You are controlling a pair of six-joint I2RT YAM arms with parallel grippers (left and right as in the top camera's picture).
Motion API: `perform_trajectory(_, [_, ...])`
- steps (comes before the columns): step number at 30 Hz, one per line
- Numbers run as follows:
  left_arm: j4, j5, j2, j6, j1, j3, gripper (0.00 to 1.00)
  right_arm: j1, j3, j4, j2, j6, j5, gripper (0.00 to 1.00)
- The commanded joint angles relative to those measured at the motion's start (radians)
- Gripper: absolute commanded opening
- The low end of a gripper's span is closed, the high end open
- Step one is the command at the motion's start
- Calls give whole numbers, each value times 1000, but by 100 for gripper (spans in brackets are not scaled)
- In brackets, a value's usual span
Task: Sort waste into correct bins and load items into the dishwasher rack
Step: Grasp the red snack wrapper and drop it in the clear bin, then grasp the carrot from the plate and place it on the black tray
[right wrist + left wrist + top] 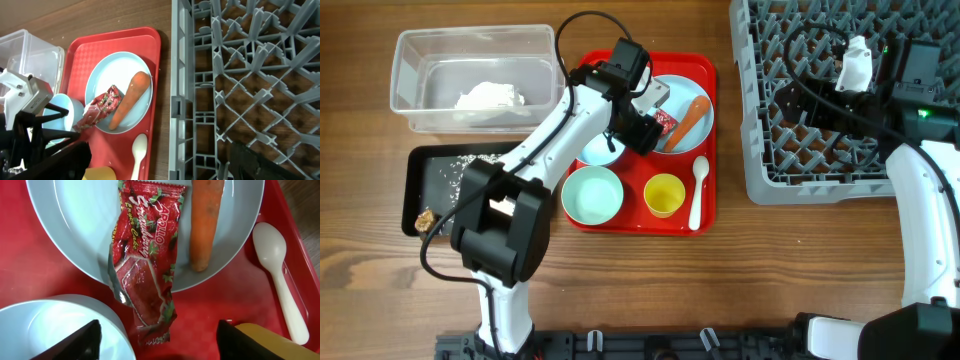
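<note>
My left gripper (645, 130) (160, 345) is open and low over the red wrapper (145, 270) (667, 122), which lies half on the light blue plate (80, 230) (675, 85) beside the carrot (205, 225) (692, 118). The wrapper's lower end lies between the fingertips, untouched. My right gripper (790, 100) (160, 167) is open and empty over the dishwasher rack (770, 170) (240, 75). On the red tray (705, 215) sit a light blue bowl (598, 152), mint green bowl (592, 194), yellow cup (664, 194) and white spoon (698, 190).
The clear tub (415, 70) at the back left holds the crumpled napkin (490, 97). The black tray (420, 160) in front of it holds rice grains (465, 163) and a brown scrap (424, 217). My left arm crosses above the black tray and the tray's left side.
</note>
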Motion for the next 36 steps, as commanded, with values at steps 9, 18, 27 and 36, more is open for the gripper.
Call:
perform_trajectory(9, [3, 16, 92, 73, -12, 2, 49, 0, 11, -8, -13, -14, -16, 91])
perform_trajectory(18, [72, 8, 99, 59, -12, 2, 4, 0, 11, -8, -13, -14, -16, 91])
perform_trajectory(27, [79, -63, -166, -204, 144, 68, 4, 0, 11, 3, -13, -14, -16, 91])
perform_trajectory(36, [37, -82, -181, -280, 511, 67, 4, 0, 11, 8, -13, -14, -16, 91])
